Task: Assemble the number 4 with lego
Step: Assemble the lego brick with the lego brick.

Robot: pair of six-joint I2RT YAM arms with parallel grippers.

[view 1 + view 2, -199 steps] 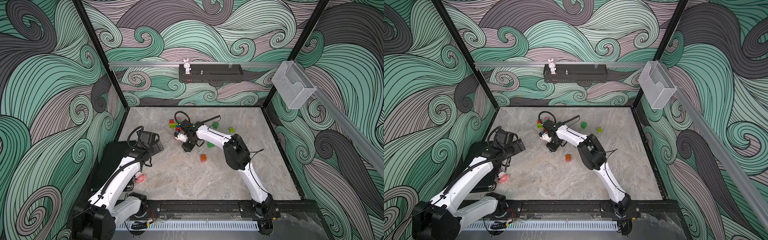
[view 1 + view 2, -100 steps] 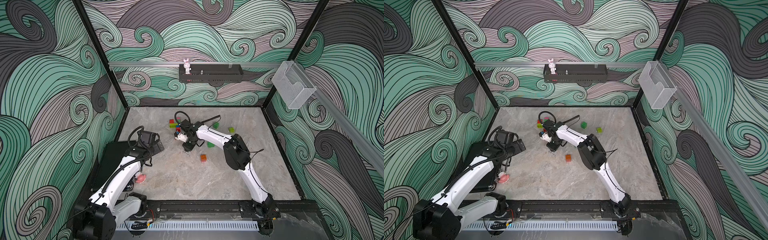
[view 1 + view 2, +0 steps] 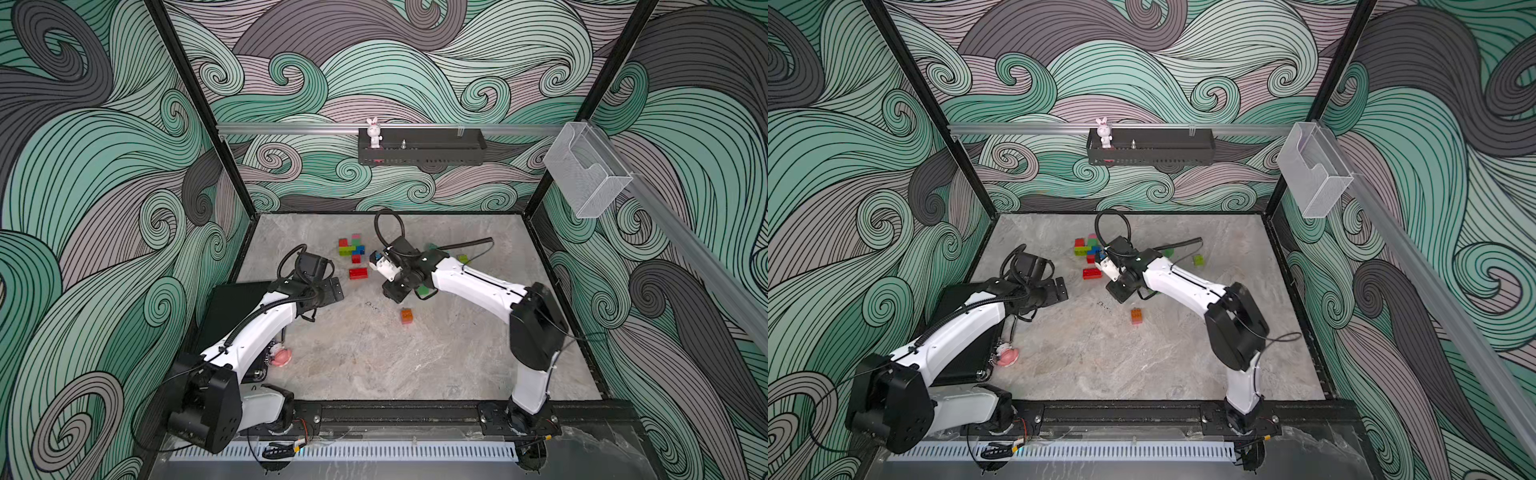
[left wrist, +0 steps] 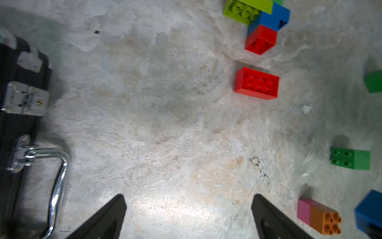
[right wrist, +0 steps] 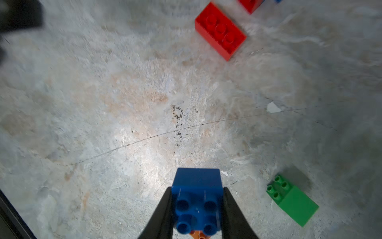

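Over the last second the right arm has lifted and shifted in the top views. There is a change at its tip too: the right jaws have drawn in and now pinch a blue brick by two opposite faces, studs toward the wrist camera. That puts the next piece in hand. It is already clear of the counter.

The left jaws stand spread wide over bare counter, gripping nothing. The left arm reaches out over the black case, whose chrome handle lies off to one side of the jaws.

The unfinished figure is a cluster of joined bricks in red, pink, lime, green and blue, toward the back of the counter. A loose red brick lies just in front of it, between the cluster and the held piece. We judge that red brick to be the main thing to steer round on the way in.

A green brick and an orange and pink brick lie near the right jaws. A lime brick lies beyond the arm. The middle and near part of the counter offers open room, and the side walls stand well apart from both arms.
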